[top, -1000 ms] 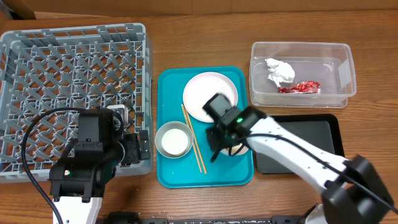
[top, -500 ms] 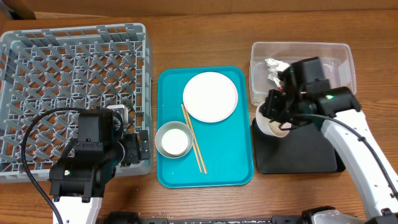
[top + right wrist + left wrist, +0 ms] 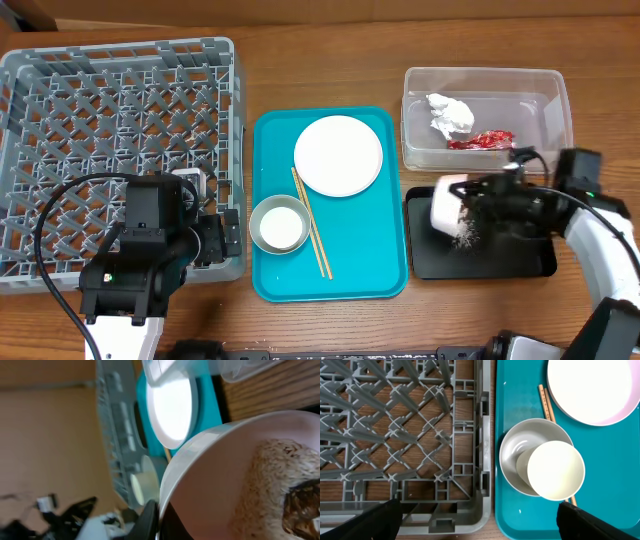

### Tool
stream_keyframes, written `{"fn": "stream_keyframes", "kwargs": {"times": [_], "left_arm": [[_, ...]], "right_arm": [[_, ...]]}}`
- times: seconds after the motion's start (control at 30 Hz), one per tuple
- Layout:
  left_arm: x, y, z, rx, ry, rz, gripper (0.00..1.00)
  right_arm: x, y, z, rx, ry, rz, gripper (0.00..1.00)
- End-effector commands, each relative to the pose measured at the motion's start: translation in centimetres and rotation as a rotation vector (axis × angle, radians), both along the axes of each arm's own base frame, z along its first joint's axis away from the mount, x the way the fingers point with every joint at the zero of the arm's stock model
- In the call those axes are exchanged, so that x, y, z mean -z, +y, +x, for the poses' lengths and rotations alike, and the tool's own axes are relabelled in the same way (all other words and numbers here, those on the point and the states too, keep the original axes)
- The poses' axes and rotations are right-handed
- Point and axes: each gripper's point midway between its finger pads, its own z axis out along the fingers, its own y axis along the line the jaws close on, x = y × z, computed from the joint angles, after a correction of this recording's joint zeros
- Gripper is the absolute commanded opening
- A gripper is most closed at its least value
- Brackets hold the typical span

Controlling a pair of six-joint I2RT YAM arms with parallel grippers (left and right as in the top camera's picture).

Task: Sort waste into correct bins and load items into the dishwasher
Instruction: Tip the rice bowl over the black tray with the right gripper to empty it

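Observation:
My right gripper (image 3: 478, 207) is shut on the rim of the small pinkish bowl (image 3: 446, 204) and holds it tipped on its side over the black tray (image 3: 520, 262). Rice (image 3: 465, 236) spills from it onto the tray. In the right wrist view the bowl (image 3: 225, 475) still holds rice (image 3: 267, 487) and a brown lump (image 3: 302, 507). The red wrapper (image 3: 482, 140) and the paper wad (image 3: 450, 113) lie in the clear tub (image 3: 480, 70). The plate (image 3: 338, 155), the chopsticks (image 3: 310, 225) and the grey bowl (image 3: 262, 212) with the white cup (image 3: 555, 470) inside sit on the teal tray. My left gripper (image 3: 480, 522) is open and empty.
The grey dish rack (image 3: 110, 130) fills the left side and holds nothing. The teal tray (image 3: 350, 275) lies between the rack and the bins. My left arm hangs over the rack's front right corner.
My right arm carried the pinkish bowl from the teal tray rightwards over the black tray and tipped it. Rice now falls out. The left arm has not moved.

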Motion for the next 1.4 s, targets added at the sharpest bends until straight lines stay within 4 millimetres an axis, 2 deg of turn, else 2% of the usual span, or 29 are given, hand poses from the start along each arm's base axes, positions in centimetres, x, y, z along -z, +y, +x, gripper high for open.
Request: {"fn": "stream_keyframes", "kwargs": {"times": [0.0, 0.2, 0.4, 0.8, 1.03, 1.1, 1.23, 1.33, 1.37], "left_arm": [[-0.9, -0.1, 0.3, -0.006, -0.029, -0.002, 1.0], [-0.9, -0.1, 0.3, -0.006, -0.029, -0.002, 1.0], [-0.9, -0.1, 0.3, -0.006, -0.029, -0.002, 1.0], [-0.9, -0.1, 0.3, -0.006, -0.028, -0.002, 1.0], [-0.9, -0.1, 0.3, -0.006, -0.028, -0.002, 1.0], [-0.9, -0.1, 0.3, -0.006, -0.028, -0.002, 1.0], [-0.9, -0.1, 0.3, -0.006, -0.029, -0.002, 1.0], [-0.9, -0.1, 0.4, -0.006, -0.029, -0.002, 1.0], [-0.9, -0.1, 0.3, -0.006, -0.029, -0.002, 1.0]], "right_arm": [[-2.7, -1.1, -0.5, 0.038, -0.067, 0.211, 0.04], [-4.7, -3.9, -0.7, 0.131, -0.116, 0.357, 0.04], [-5.8, -5.5, -0.8, 0.192, -0.082, 0.45, 0.04], [-6.0, -5.7, -0.9, 0.254, 0.153, 0.598, 0.04], [-6.0, -5.7, -0.9, 0.26, 0.179, 0.612, 0.04], [-6.1, -5.8, -0.8, 0.256, 0.164, 0.604, 0.04], [-5.6, -5.3, -0.5, 0.194, -0.038, 0.453, 0.04], [-2.7, -4.1, -0.4, 0.157, -0.053, 0.251, 0.04], [-2.0, -3.1, -0.5, 0.11, -0.075, 0.195, 0.04]]}}
